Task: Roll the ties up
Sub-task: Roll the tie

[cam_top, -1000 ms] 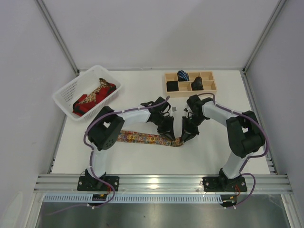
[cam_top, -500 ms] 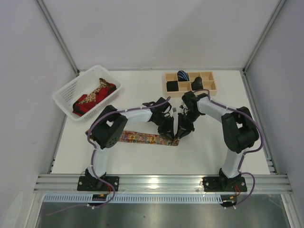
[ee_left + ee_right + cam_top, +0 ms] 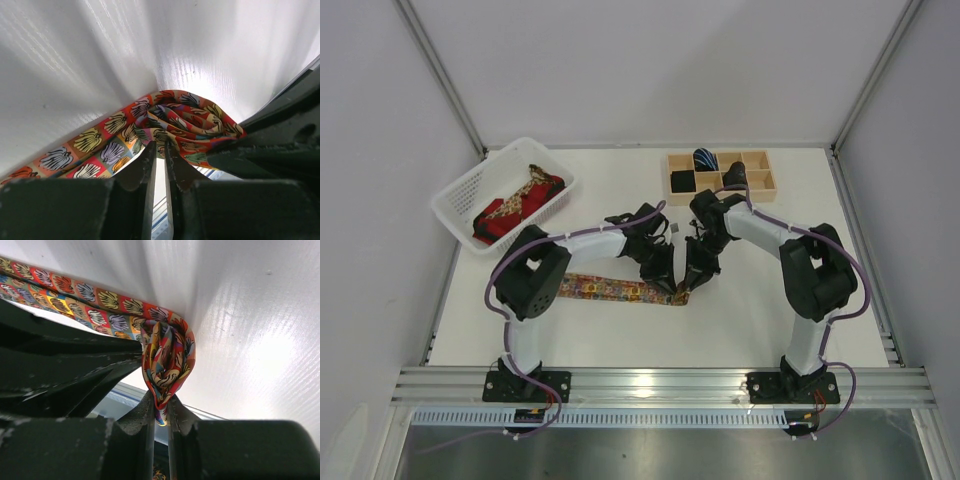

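Right fingers [image 3: 143, 415] closed on the small coil at 1 end of the multicoloured floral fabric necktie [image 3: 167, 357]; left fingers [image 3: 143, 166] pinch it alongside. Remainder lies flat on white desk [image 3: 750, 320]: roll barely begun. Wooden compartment tray [image 3: 756, 160] holds rolled ties [image 3: 705, 158]; white plastic basket [image 3: 460, 195] holds unrolled red and gold ties [image 3: 515, 205].

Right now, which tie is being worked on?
The colourful patterned tie lying on the table, its end pinched by the left hand and right hand. The red and gold ones sit in the white basket, the rolled ones in the wooden tray.
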### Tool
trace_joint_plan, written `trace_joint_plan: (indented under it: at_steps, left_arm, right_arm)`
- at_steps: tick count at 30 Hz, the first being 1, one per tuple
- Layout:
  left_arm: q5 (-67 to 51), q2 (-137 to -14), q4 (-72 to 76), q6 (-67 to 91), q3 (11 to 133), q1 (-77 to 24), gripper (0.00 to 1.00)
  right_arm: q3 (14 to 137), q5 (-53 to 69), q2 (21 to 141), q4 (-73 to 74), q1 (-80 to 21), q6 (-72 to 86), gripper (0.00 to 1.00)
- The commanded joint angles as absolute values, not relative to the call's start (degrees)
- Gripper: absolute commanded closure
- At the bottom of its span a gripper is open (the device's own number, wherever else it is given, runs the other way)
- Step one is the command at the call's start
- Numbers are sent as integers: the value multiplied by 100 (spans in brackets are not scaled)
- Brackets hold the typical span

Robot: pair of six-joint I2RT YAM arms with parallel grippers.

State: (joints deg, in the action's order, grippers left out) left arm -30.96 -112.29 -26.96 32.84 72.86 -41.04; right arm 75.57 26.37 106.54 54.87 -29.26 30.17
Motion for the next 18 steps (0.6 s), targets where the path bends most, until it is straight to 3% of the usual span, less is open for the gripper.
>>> trace_joint_plan:
  at_steps: [1, 18]
  left_arm:
    - [-3006, -10837, -2751, 3103, 7251, -4052, 83]
    - [-2927, -10942, -2610, 3190, 6978, -4087, 89]
  right_arm:
    - [7726, 2540, 10696, 5616, -2944, 3103, 100]
    - [7682, 2610, 10679, 5572, -2936, 3094, 100]
